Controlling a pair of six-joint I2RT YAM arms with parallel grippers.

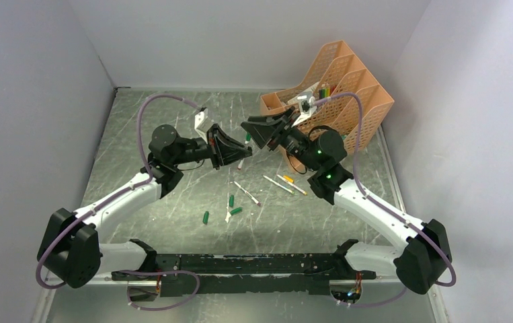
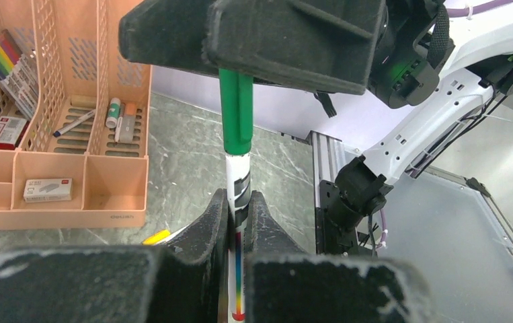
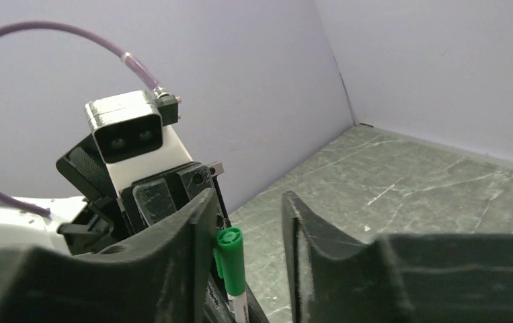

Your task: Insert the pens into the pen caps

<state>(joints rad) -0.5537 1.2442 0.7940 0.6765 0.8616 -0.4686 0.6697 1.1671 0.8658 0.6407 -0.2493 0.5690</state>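
My left gripper (image 2: 240, 204) is shut on a white pen (image 2: 239, 176) with a rainbow stripe, held above the table. A green pen cap (image 2: 237, 114) sits on the pen's far end. My right gripper (image 3: 250, 225) is open around that cap (image 3: 231, 259); the cap rests against one finger (image 3: 186, 249) with a gap to the other. From above, both grippers (image 1: 237, 149) (image 1: 249, 130) meet at mid-table with the cap (image 1: 247, 137) between them. Loose pens (image 1: 247, 193) (image 1: 278, 184) and green caps (image 1: 206, 217) (image 1: 231, 200) lie on the table.
An orange desk organizer (image 1: 337, 81) with coloured markers and small items stands at the back right, just behind the right arm. Grey walls close in the table on three sides. A tiny white scrap (image 1: 228, 216) lies by the loose caps.
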